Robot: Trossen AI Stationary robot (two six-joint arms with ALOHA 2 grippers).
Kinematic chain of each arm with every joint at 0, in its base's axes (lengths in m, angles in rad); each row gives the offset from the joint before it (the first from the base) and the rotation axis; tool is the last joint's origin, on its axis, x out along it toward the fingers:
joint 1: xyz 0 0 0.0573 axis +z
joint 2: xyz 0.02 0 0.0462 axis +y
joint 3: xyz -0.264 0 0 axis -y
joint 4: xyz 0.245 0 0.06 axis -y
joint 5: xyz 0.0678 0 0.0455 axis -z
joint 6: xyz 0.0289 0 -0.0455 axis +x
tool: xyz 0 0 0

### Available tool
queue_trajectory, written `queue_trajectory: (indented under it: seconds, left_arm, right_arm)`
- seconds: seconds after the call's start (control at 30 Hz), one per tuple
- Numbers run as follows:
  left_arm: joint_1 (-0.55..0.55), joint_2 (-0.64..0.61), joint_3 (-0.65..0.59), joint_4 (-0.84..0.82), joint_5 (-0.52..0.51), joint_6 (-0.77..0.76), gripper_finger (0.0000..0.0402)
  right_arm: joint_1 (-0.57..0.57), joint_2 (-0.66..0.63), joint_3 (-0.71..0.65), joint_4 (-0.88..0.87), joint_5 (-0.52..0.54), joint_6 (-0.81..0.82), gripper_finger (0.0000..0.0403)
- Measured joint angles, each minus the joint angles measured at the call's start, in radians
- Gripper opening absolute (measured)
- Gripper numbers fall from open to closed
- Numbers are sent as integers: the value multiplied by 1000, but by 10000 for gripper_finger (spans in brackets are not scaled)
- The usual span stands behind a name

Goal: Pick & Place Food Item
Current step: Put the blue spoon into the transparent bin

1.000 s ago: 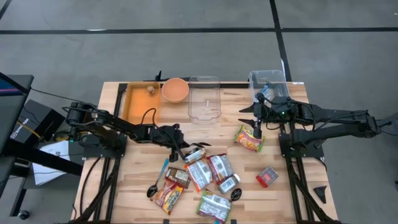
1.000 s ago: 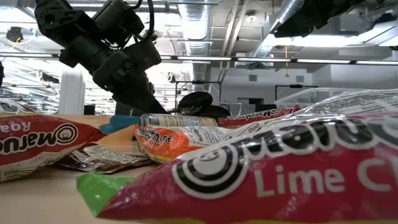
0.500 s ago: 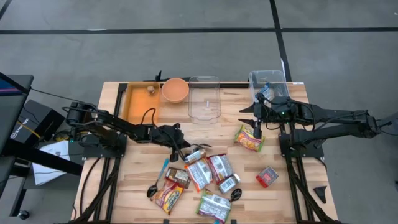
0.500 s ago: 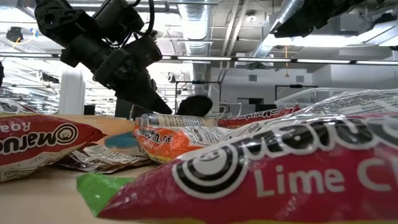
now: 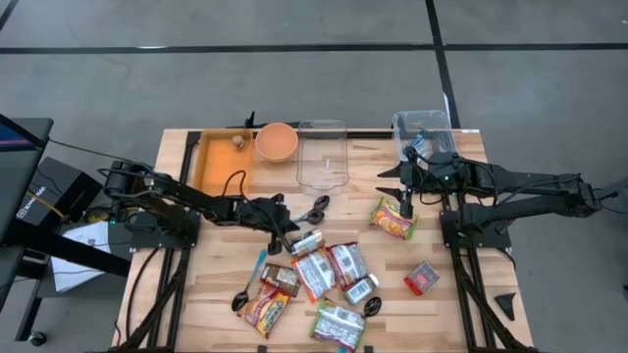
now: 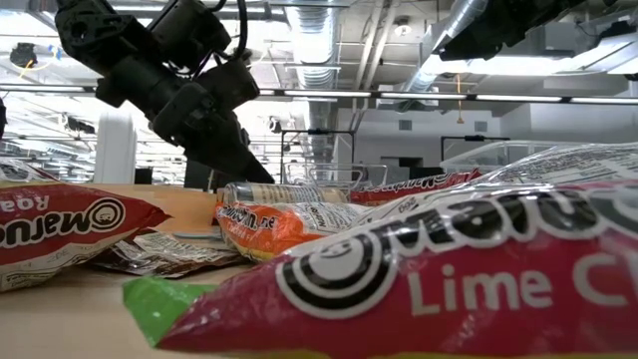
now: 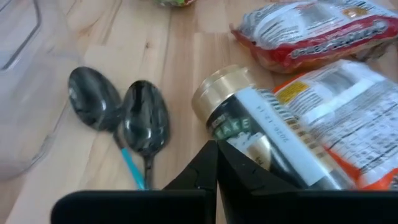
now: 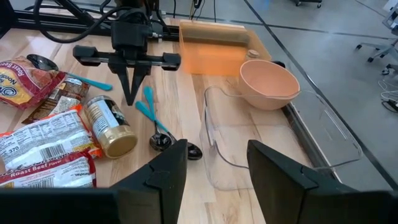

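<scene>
Wooden counter (image 5: 196,294), packets everywhere — the jar (image 7: 261,140) lies on its side just beyond the left gripper (image 7: 216,149), fingers pinched together, empty. Right gripper (image 8: 211,158) hangs well apart, fingers wide — left's closer.

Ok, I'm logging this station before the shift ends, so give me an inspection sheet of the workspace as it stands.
Surface: wooden table, crowded.
Job's things: jar lying on its side among ramen packets; another packet apart.
Clutter: four spoons, red box; orange tray, orange bowl and clear bin at the table's far edge.
Grippers: left gripper shut beside the jar; right gripper open above the lone packet.
Cables: along the left arm.
Surroundings: grey floor.
</scene>
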Motion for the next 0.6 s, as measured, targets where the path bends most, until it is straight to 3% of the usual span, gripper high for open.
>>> queue_trajectory:
  seconds: [0.27,0.47,0.6]
  left_arm:
    - [1,0,0,-108,-202,-88,45]
    - [1,10,0,-151,-213,-87,115]
    - [8,53,-2,-152,-216,-78,137]
  right_arm:
    - [0,0,0,0,0,0,163]
    - [0,0,0,0,0,0,163]
    - [0,7,0,2,0,0,163]
